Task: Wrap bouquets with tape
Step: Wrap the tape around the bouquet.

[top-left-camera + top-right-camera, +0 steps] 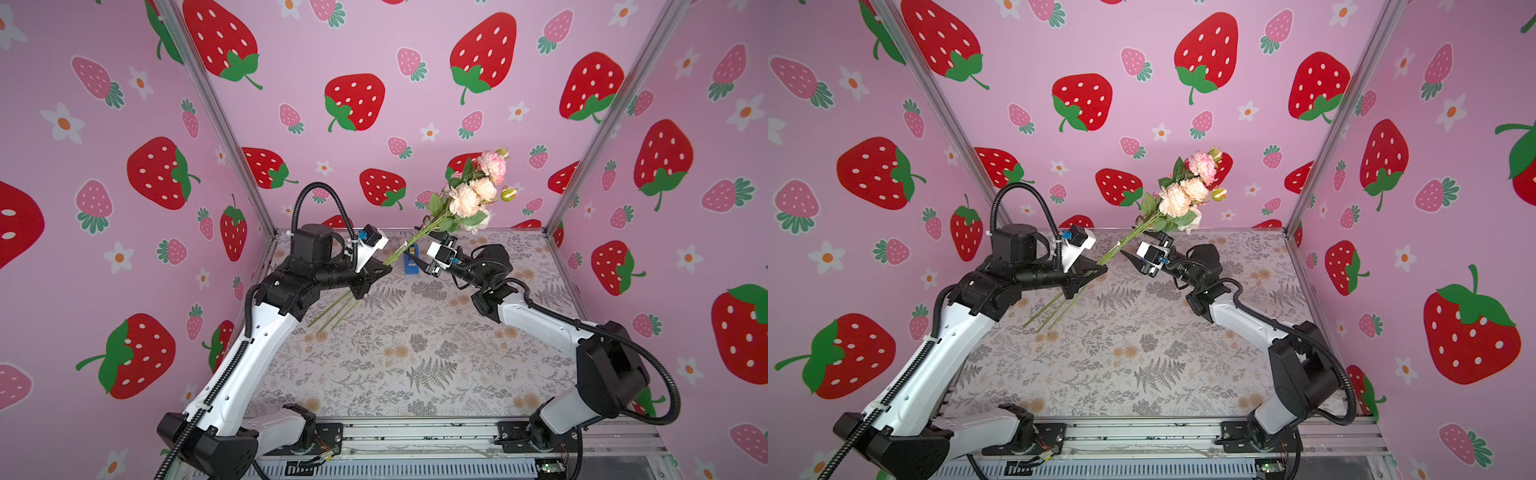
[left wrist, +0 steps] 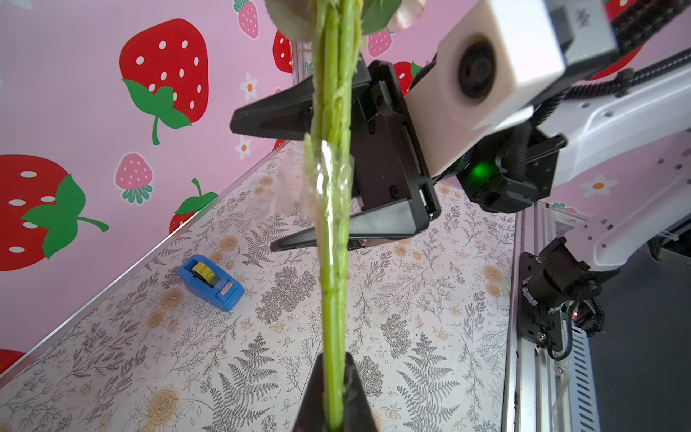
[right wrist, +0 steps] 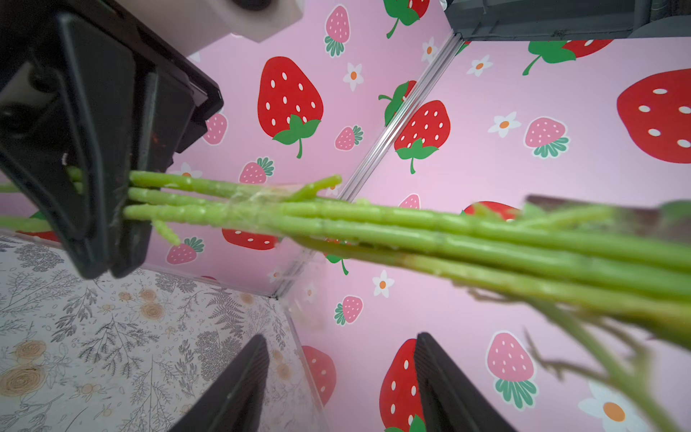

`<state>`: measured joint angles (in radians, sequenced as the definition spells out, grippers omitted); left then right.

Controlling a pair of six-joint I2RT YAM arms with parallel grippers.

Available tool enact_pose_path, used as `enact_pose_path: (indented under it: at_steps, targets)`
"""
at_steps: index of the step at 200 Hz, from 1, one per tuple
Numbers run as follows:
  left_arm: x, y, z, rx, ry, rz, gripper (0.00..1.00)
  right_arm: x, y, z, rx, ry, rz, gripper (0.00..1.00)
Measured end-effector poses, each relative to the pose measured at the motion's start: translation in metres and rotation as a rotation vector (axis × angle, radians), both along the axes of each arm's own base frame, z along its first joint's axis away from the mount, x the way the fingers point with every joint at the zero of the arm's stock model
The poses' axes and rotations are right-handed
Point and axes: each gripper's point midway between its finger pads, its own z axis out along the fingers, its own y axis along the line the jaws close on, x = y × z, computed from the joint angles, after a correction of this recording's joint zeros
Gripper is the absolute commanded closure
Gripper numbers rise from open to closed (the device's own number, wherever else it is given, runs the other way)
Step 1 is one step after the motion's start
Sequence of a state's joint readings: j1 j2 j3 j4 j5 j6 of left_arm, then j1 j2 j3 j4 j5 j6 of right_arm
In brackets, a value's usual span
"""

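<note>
The bouquet is up in the air, slanted — blooms high toward the back wall, cut ends low over the counter and, as far as a top view shows, not touching it. Its green stems are bunched together, and a band of clear tape already circles them partway along. A filmy loose tail seems to hang off that band, though it is too faint to be sure.

The left gripper is clamped on the stems on the cut-end side of the band and carries the whole bunch. The right gripper has its jaws spread and holds nothing. It sits just beside the stems near the taped stretch, on the bloom side of the left gripper. Whether a finger brushes them I cannot tell.

By its looks the bunch is light, and the stems are thin, fairly stiff and smooth, so they would likely slip or fan apart if pinched loosely. The blooms and leaves are soft and would crush. The bare stems are the place to take hold, close to the band where they are already gathered. The tape itself is flimsy and sticky — it would probably cling to a finger or fold on itself.

The blue dispenser with its yellowish roll stands on the counter near the back, below the raised stems.
</note>
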<state>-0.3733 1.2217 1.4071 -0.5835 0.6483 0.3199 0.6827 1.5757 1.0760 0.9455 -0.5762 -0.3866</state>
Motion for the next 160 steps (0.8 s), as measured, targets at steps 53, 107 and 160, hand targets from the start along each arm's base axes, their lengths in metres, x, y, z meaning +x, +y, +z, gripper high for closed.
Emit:
enact_pose_path:
  at_steps: [53, 107, 160]
  targets:
    - [0.000, 0.000, 0.000, -0.003, 0.006, 0.002, 1.00, -0.003, 0.009, 0.003, -0.001, -0.018, 0.036, 0.46]
    - [0.000, -0.001, 0.004, -0.007, -0.002, 0.000, 1.00, -0.008, 0.016, -0.002, -0.008, -0.018, 0.066, 0.63]
    - [0.003, -0.002, 0.005, -0.002, -0.008, 0.000, 1.00, -0.009, 0.015, -0.005, -0.009, -0.022, 0.069, 0.90]
